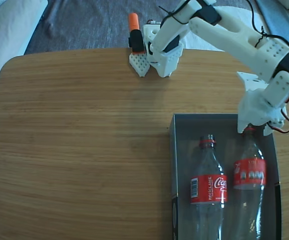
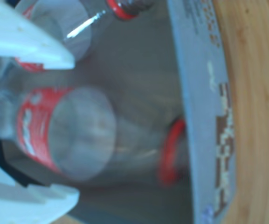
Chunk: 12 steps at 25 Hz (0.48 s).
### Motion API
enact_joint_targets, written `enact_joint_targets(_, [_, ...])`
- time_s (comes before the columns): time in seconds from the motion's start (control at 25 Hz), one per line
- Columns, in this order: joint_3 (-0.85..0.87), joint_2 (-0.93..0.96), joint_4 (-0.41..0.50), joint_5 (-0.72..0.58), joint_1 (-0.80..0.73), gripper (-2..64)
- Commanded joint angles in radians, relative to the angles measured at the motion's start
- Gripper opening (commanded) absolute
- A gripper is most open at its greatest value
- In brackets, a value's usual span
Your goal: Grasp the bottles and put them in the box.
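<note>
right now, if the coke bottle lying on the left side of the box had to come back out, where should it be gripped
Probably across the bare shoulder above the label of the left Coca-Cola bottle, coming straight down from above. In the fixed view it lies flat, neck toward the box's far wall, with the second bottle close alongside. The body there narrows, so the fingers have room on either side. The gripper hangs over the second bottle's neck.

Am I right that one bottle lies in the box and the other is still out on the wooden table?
Not quite: both bottles are in the box. The fixed view shows the left bottle and the right bottle lying side by side inside it, with the arm over the right one's neck. Nothing but the box, the arm's base and the small orange-topped white piece beside it is on the wooden table.
</note>
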Motion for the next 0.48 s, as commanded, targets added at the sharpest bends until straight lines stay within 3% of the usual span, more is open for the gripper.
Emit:
enact_joint_targets(0.0, [-0.057, 0.025, -0.009, 0.005, 0.014, 30.7])
enact_joint_targets(0.32, [-0.071, 0.041, -0.006, 0.012, 0.141, 30.0])
enact_joint_targets(0.44, [-0.08, 0.083, -0.009, 0.129, 0.212, 29.9])
